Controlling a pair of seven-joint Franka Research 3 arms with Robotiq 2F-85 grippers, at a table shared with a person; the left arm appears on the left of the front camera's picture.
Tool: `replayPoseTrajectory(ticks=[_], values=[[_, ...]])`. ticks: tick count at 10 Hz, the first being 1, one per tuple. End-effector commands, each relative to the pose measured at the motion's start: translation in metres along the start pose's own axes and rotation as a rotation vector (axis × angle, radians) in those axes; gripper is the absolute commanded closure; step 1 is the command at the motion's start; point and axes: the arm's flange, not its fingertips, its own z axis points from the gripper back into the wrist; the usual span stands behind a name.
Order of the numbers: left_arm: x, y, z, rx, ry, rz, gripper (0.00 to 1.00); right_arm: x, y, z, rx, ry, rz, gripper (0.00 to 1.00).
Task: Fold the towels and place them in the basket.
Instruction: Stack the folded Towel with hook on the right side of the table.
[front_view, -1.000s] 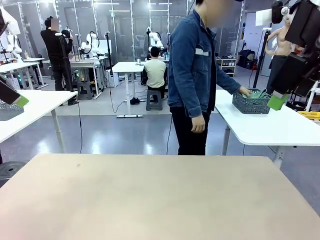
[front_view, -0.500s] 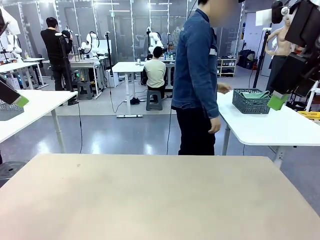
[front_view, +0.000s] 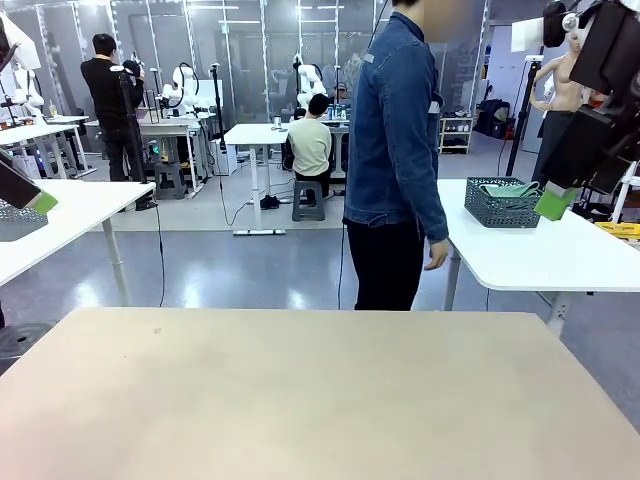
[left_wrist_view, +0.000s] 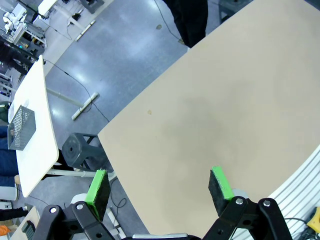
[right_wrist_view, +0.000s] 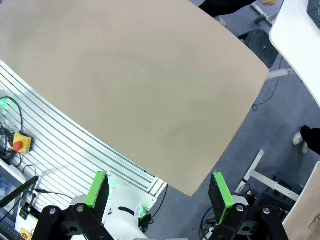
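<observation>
The dark grey wire basket (front_view: 502, 205) stands on a white side table (front_view: 540, 255) at the far right, with mint-green towels (front_view: 510, 189) lying in its top. A person in a denim jacket (front_view: 395, 130) stands beside that table, one arm hanging down. My left gripper (left_wrist_view: 159, 185) is open high above the beige table (left_wrist_view: 220, 105), nothing between its green pads. My right gripper (right_wrist_view: 159, 190) is open too, high over the same beige table (right_wrist_view: 130, 75). In the front view a green pad (front_view: 42, 203) of the left one shows at the left edge and one pad (front_view: 552, 203) of the right one at the upper right.
A second grey mesh basket (left_wrist_view: 21, 127) sits on another white table (front_view: 70, 215) to the left. A yellow box with a red button (right_wrist_view: 17, 144) lies by the ribbed base under the right arm. Other people and tables are far behind.
The person has taken the hand off the basket and let the arm drop. Neither gripper has moved.
</observation>
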Motion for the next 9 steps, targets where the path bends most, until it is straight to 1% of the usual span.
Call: replayPoseTrajectory(ticks=[1,9], values=[[-0.0005,0.0003,-0.0002,0.003,0.002,0.0,0.0,0.0001,0.0008,-0.0011,-0.003,0.003,0.001,0.0],[-0.0005,0.0003,-0.0002,0.003,0.002,0.0,0.0,0.0001,0.0008,-0.0011,-0.003,0.003,0.001,0.0]])
